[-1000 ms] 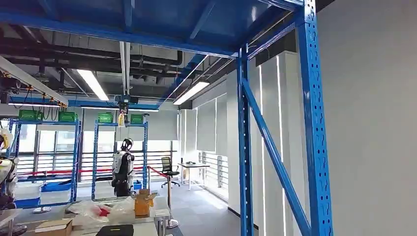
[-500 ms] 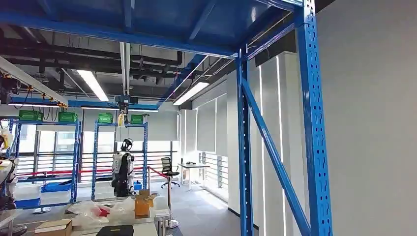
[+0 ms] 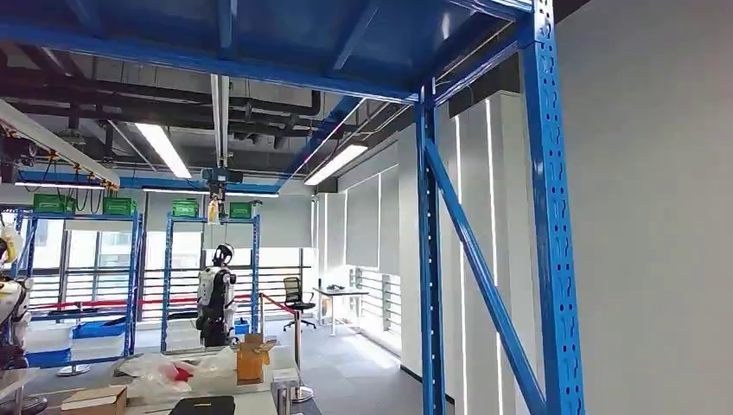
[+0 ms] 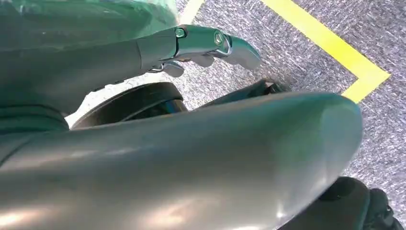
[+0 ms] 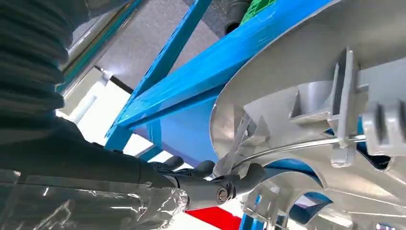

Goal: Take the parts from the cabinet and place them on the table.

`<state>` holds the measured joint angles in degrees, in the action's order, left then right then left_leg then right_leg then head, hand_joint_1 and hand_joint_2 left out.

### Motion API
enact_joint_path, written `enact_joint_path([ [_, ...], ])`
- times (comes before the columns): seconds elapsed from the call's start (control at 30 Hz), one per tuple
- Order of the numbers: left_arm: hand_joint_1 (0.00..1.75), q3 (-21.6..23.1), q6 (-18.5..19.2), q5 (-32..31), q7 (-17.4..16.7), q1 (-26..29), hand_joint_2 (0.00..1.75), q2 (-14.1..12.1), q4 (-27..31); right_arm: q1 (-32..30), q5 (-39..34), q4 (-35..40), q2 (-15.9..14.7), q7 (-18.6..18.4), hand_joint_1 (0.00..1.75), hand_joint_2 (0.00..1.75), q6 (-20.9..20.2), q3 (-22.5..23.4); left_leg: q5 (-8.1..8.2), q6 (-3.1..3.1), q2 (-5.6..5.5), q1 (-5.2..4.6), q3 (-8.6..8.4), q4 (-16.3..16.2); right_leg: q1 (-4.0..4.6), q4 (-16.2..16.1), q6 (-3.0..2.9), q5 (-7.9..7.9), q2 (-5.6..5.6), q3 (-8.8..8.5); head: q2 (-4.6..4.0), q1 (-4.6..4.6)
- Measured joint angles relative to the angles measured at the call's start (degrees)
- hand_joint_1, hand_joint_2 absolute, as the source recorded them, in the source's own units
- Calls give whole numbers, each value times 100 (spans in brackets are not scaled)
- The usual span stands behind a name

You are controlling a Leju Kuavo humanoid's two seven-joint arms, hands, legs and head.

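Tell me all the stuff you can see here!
rack posts: two, blue, close on the right
far racks: two, blue, back left
crates: four, green, atop the far racks
other robots: two, white and black, one in front of the right far rack, one at the left edge
cardboard boxes: two, brown, on the table lower left
office chair: one, black, by the windows
floor tape: yellow, on grey carpet
part: one, grey plastic, against the blue rack
right hand: dark, fingers gripping the part's edge
left hand: hanging above the floor, holding nothing

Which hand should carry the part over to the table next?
The right hand: its fingers already grip the rim of the silver part by the blue rack. The left hand hangs over the carpet floor, holding nothing.
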<state>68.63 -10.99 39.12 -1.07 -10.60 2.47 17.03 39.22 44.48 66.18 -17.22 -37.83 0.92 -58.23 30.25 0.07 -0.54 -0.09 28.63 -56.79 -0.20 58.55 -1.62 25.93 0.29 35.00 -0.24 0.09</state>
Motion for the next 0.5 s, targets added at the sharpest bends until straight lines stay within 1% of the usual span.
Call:
enact_joint_path([
  [0.23, 0, -4, 35, -48, 59, 0, 0, 0, 0, 131, 284, 22, 0, -105, 0, 0, -67, -44, 0, 0, 0, 0, -2, 0, 0, 0, 0, -1, 0, -2, 0, 2],
  [0.5, 0, -26, 57, -70, 74, 15, 0, 0, 0, 599, 415, 365, 0, -136, 0, 0, -420, -48, -1, -1, 12, 0, -5, 0, 0, 0, -1, -1, 4, -2, 0, 2],
])
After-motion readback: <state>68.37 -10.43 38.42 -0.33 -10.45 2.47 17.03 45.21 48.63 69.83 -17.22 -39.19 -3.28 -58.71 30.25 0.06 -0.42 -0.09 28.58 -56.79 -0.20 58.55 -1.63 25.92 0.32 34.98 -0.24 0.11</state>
